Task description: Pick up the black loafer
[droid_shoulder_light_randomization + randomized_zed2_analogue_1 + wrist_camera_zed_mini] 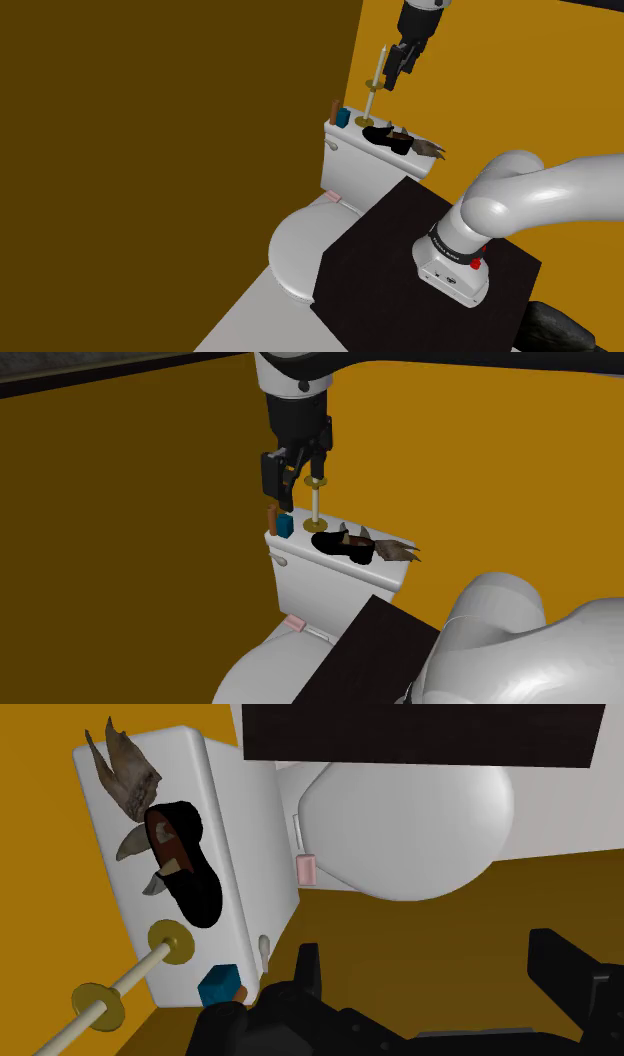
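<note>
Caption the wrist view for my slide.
Open fingers poised above the toilet tank, where the black loafer lies beside a candlestick.

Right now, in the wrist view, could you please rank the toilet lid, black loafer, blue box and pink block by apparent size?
1. toilet lid
2. black loafer
3. blue box
4. pink block
The box lies nearer the camera, so the last two are uncertain.
</note>
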You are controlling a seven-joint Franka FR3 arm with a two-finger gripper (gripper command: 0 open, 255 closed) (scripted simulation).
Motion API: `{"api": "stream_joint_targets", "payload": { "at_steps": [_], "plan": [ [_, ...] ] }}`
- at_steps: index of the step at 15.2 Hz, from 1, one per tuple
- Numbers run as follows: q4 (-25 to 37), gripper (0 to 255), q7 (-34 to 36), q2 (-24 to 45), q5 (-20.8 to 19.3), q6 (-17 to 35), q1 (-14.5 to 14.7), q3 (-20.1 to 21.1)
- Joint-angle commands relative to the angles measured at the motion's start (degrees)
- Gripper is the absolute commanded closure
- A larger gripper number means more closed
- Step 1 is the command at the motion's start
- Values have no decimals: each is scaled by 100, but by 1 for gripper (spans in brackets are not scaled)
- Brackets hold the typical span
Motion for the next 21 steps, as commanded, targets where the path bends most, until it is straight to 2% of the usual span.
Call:
{"api": "stream_joint_targets", "payload": {
  "at_steps": [1,11,21],
  "plan": [
    [0,0,0,0,0,0,0,0],
    [-995,0,-423,590,-568,1691,-457,-806],
    [-1276,0,-828,1993,-1004,3517,-898,-1660]
  ]
}}
